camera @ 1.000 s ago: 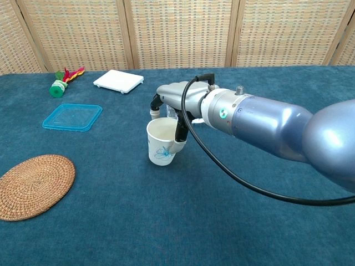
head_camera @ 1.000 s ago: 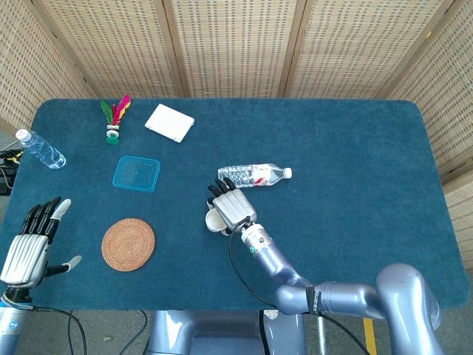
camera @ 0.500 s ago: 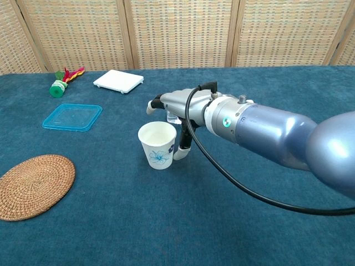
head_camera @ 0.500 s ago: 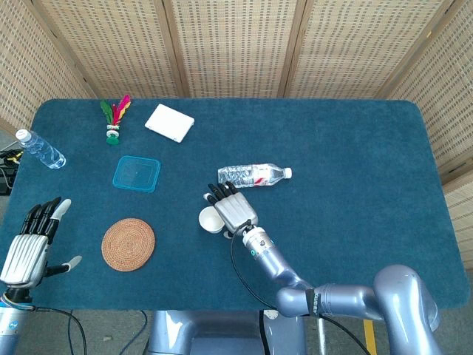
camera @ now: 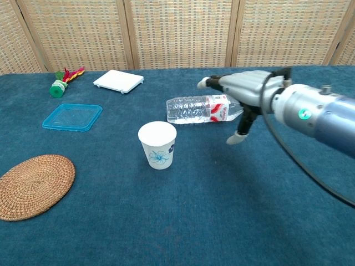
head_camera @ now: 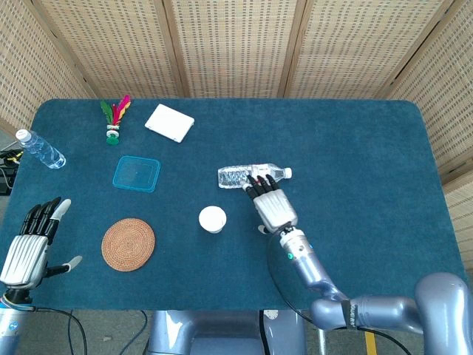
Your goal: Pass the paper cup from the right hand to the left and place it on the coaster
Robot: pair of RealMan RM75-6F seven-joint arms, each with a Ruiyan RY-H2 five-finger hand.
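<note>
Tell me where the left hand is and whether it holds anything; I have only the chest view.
Observer: The head view shows the left hand at the table's near left corner, fingers apart, holding nothing.
Operator: Say how it sits relative to the coaster.
Observer: It is to the left of the coaster, with bare table between them.
Operator: Report anything else off my left edge.
Observer: A small water bottle stands at the table's left edge, to the left of the blue plastic lid.
</note>
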